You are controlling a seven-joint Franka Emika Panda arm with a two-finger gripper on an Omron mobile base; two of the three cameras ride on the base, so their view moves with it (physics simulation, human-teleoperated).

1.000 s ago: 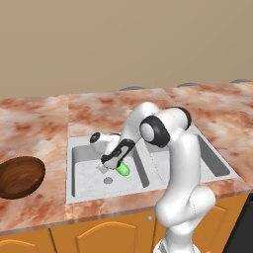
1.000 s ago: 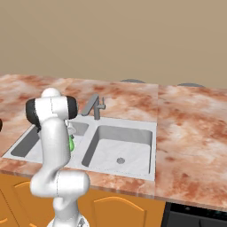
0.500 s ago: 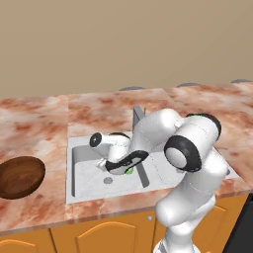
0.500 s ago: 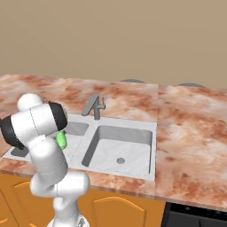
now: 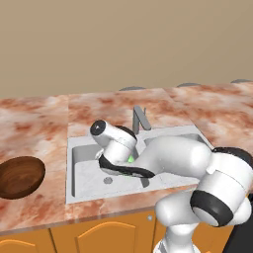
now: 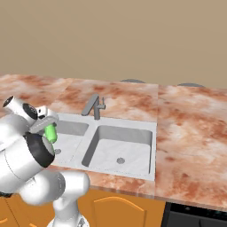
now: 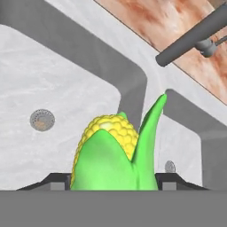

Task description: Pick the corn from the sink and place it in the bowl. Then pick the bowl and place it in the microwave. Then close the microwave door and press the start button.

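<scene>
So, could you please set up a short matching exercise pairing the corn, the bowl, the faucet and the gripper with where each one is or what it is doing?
Things:
1. corn
2. bowl
3. faucet
4. gripper

Places or states:
A. on the counter, left of the sink
B. behind the sink, between the two basins
C. held above the left basin
D. shut on the green husk

Pairs: 1-C, 2-A, 3-B, 4-D

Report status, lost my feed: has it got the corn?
Gripper shut on corn, above left sink basin. Bowl empty on counter, path unobstructed.
</scene>
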